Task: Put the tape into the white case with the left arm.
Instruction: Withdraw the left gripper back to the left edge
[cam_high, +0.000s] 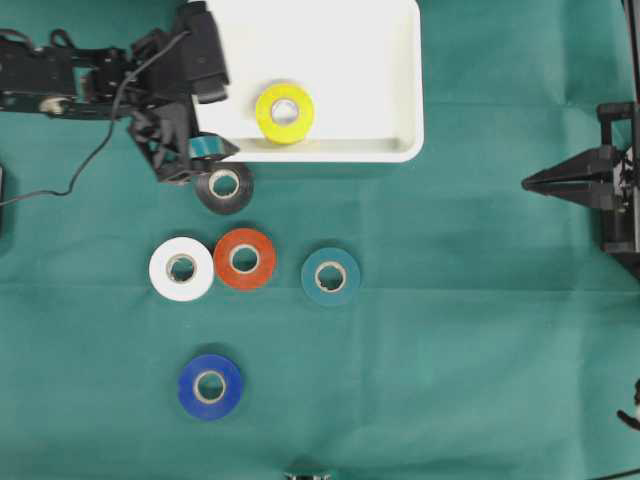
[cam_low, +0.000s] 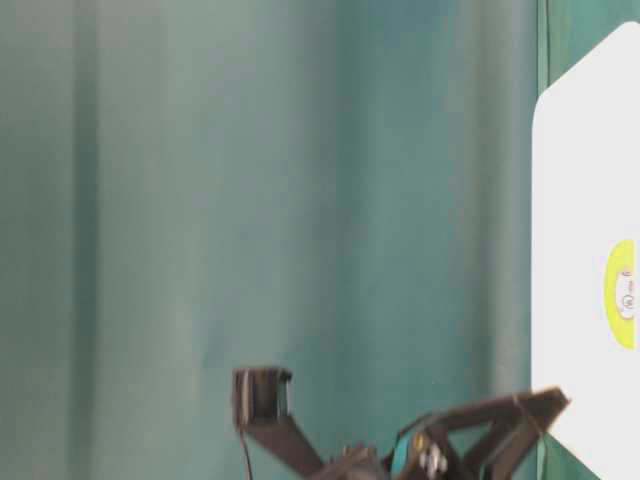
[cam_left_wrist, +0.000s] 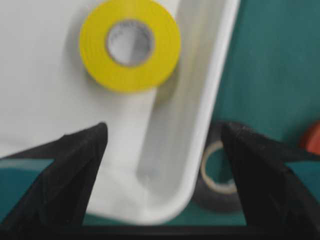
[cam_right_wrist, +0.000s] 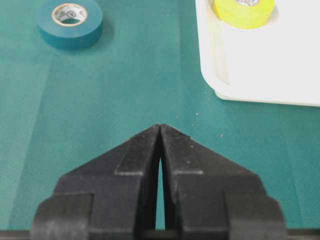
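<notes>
One yellow tape (cam_high: 284, 112) sits in the white case (cam_high: 400, 60); my left gripper (cam_left_wrist: 165, 150) hangs wide and empty. Next I'd guess the black tape (cam_high: 224, 186) just beside the rim; needs a drop and squeeze.

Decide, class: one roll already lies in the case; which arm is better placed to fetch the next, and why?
Left. The left gripper hangs open right beside the black roll, at the white case corner. The right gripper sits shut at the far edge.

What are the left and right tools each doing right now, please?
Left tool: open, holding nothing, straddling the white case rim.
Right tool: closed, holding nothing.
</notes>
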